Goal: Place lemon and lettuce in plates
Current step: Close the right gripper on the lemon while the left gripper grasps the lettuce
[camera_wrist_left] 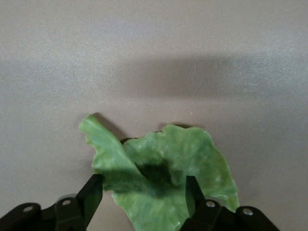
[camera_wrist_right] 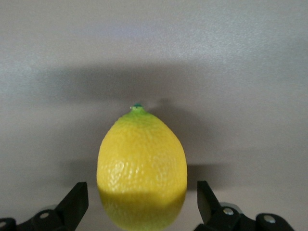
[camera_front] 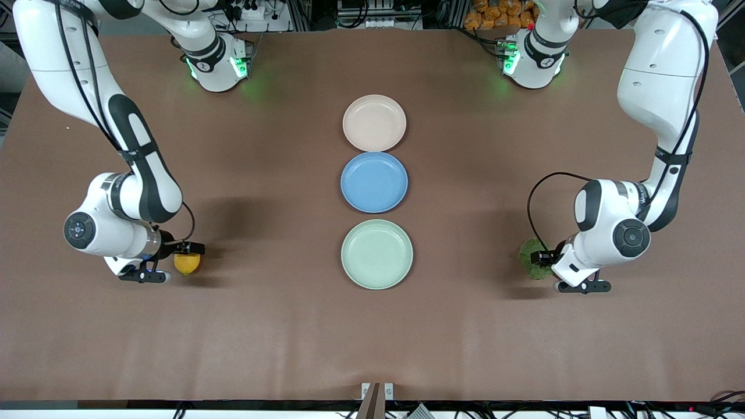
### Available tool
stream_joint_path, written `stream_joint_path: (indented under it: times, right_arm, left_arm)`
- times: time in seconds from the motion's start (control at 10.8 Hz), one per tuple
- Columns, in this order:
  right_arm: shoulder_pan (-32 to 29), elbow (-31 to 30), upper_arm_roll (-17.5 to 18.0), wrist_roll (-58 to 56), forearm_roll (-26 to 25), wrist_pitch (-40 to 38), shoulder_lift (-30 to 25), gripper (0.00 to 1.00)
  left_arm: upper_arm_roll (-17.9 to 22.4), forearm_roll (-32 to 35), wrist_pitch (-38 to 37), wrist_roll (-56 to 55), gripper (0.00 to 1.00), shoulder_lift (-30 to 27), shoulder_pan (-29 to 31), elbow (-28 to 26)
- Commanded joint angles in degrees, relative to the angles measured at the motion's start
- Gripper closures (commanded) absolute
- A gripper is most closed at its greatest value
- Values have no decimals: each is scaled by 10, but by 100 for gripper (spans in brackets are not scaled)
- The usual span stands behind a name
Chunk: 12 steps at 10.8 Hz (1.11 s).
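Observation:
The yellow lemon lies on the brown table toward the right arm's end. My right gripper is low around it, open, with a gap between each finger and the fruit. The green ruffled lettuce lies toward the left arm's end. My left gripper straddles it, open, one finger at the leaf's folded edge and the other over the leaf. The beige-pink plate and the mint green plate stand empty mid-table.
A blue plate sits between the two task plates, forming a row down the table's middle. Both arm bases stand along the table's edge farthest from the front camera. Bare brown tabletop lies between each gripper and the plates.

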Motion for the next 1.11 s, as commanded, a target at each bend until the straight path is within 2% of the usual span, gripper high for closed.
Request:
stream_joint_path:
  times: [0.0,0.09,0.18,0.28,0.37,0.65,1.02]
  right_arm:
    - [5,23,2,2,3,-3,18,0]
    - [10,23,1,2,1,-1,19,0]
    - [12,22,1,0,0,9,19,42]
    - [10,23,2,-3,2,12,21,77]
    - [10,22,2,-3,3,13,21,100]
    - [12,22,2,-4,3,12,20,100]
    - [23,22,2,3,4,-2,8,100]
  left_arm:
    - [-1,28,23,2,28,11,0,0]
    - [-1,29,23,3,45,15,-1,3]
    - [-1,29,23,4,74,15,-3,4]
    - [-1,29,23,5,100,15,-4,6]
    - [0,29,23,5,100,14,-6,6]
    - [-1,29,17,8,100,-13,-6,10]
    - [-7,29,-68,9,100,-113,-6,10]
